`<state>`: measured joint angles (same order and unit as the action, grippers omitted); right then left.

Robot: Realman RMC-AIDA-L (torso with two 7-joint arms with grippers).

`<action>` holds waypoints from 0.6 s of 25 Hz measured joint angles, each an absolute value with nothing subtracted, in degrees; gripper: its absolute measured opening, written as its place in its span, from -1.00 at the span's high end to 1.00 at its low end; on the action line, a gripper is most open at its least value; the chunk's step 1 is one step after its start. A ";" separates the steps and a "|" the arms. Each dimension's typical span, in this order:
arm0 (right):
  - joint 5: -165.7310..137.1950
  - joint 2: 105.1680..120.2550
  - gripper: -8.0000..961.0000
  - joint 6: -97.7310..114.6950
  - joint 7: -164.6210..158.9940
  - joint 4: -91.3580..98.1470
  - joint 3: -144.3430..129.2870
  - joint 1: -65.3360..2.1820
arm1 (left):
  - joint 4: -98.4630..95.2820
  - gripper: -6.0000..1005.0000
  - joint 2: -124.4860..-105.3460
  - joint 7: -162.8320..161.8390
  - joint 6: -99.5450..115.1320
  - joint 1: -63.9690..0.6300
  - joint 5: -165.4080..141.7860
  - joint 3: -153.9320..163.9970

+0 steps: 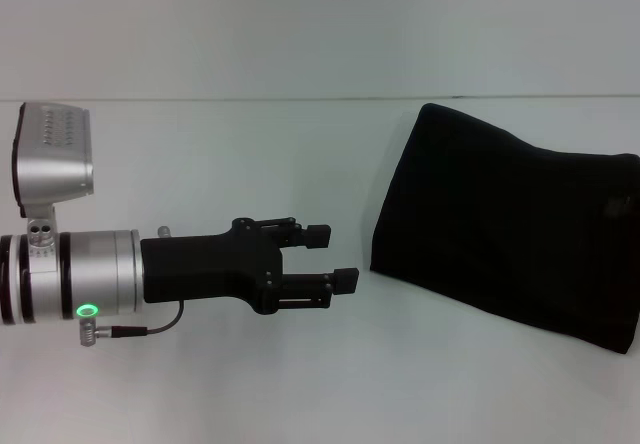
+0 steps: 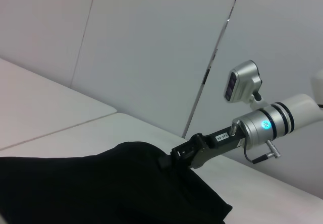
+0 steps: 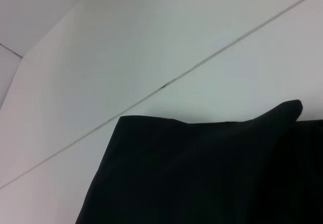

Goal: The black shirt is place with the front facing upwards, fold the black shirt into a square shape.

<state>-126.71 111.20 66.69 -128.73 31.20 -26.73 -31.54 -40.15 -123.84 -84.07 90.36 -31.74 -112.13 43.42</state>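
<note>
Left gripper (image 1: 330, 256) released, fingers parted, hovering over the counter (image 1: 250, 384) just short of the black shirt (image 1: 505, 229). Shirt already a compact folded block to the right, plain black uppermost. Probably aimed at its near edge for tidying.

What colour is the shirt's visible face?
Plain black shirt; clearest in the head view.

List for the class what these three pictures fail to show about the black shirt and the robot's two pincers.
- Black shirt: its right end is cut off by the head view's edge; no lettering or neck label shows on the folded cloth in any view.
- Right pincer: absent from the head view; in the left wrist view its fingertips sit at the cloth, so their state is unclear.
- Left pincer: open, beside the shirt.
</note>
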 joint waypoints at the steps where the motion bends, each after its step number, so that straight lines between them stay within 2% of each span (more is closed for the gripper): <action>1: -126.66 111.19 0.32 66.70 -128.72 31.20 -26.40 -31.34 | -40.15 -0.51 -123.84 -84.05 90.39 -31.73 -112.13 43.42; 10: -126.29 110.74 -0.10 67.82 -128.47 31.73 -18.26 -28.75 | -40.23 -0.51 -123.84 -84.25 91.23 -31.70 -112.14 43.42; 15: -116.96 110.66 -0.50 71.50 -119.87 32.41 -14.21 -25.62 | -40.26 -0.51 -123.84 -84.37 91.68 -31.74 -112.11 43.25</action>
